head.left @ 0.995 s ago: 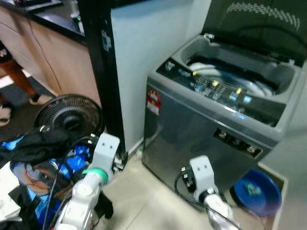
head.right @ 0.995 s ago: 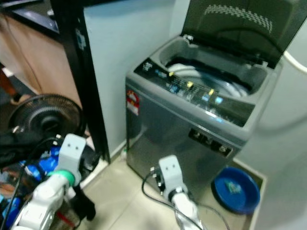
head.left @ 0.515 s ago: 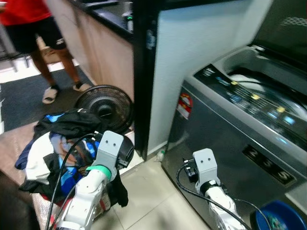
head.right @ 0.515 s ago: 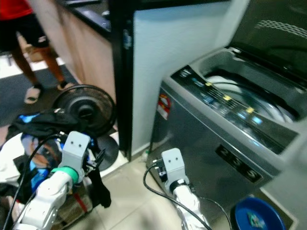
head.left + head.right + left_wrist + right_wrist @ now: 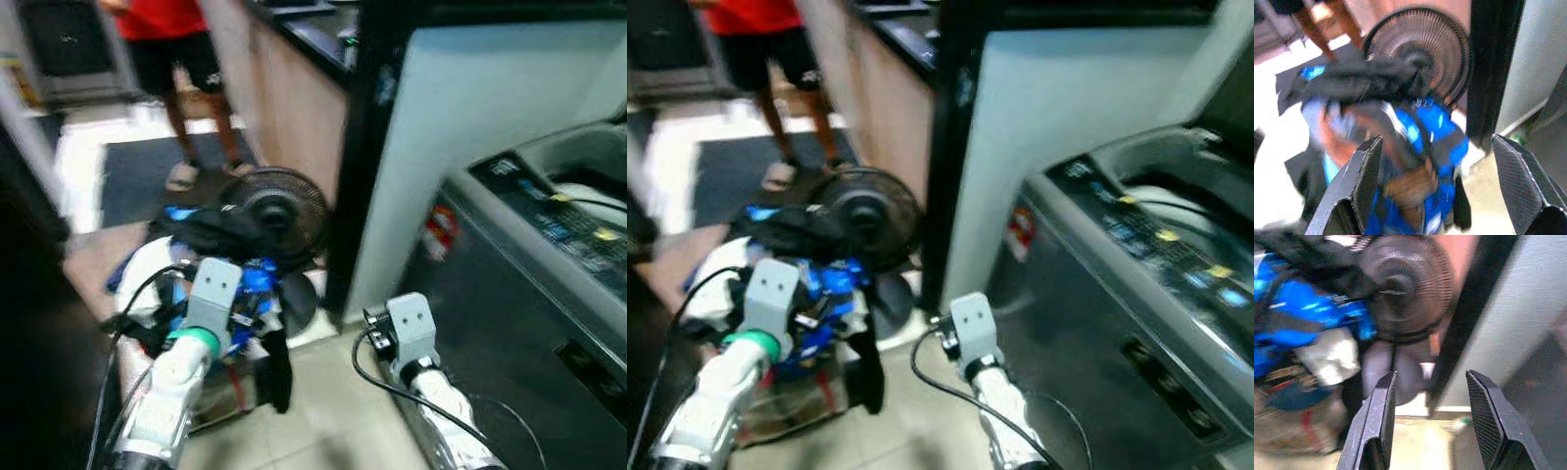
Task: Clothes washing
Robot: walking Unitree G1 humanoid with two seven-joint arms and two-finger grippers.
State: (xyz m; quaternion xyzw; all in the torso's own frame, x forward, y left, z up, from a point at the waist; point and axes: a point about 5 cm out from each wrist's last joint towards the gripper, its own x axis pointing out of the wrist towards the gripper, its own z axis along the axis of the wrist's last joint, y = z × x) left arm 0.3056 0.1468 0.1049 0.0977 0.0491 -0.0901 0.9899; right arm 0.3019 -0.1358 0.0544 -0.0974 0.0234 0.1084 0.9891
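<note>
The heap of blue, black and white clothes (image 5: pixel 211 269) lies on the floor at the robot's left, in front of a round black floor fan (image 5: pixel 277 208); a black garment (image 5: pixel 1359 81) is draped on top, and one dark piece hangs down at the heap's edge. Below the heap something like a clear basket (image 5: pixel 230 387) seems to hold it, but the blur makes this unsure.

Both silver arms reach forward and low. The left pincer (image 5: pixel 1442 188) points straight at the heap, its two black fingers (image 5: pixel 1364 181) spread wide and holding nothing. The right pincer (image 5: pixel 1430 423) is also open and empty, and looks toward the fan and the black upright post (image 5: pixel 1469 318) beside the pale wall panel (image 5: pixel 460 98).

At the robot's right stands the grey top-loading washing machine (image 5: pixel 1097 294), with a row of buttons (image 5: pixel 1161 235) on its top edge and its tub (image 5: pixel 1161 201) open.

Farther back, a person in a red shirt and black shorts (image 5: pixel 176 69) stands on a dark mat (image 5: pixel 147 171) beside a wooden cabinet (image 5: pixel 289 108).
</note>
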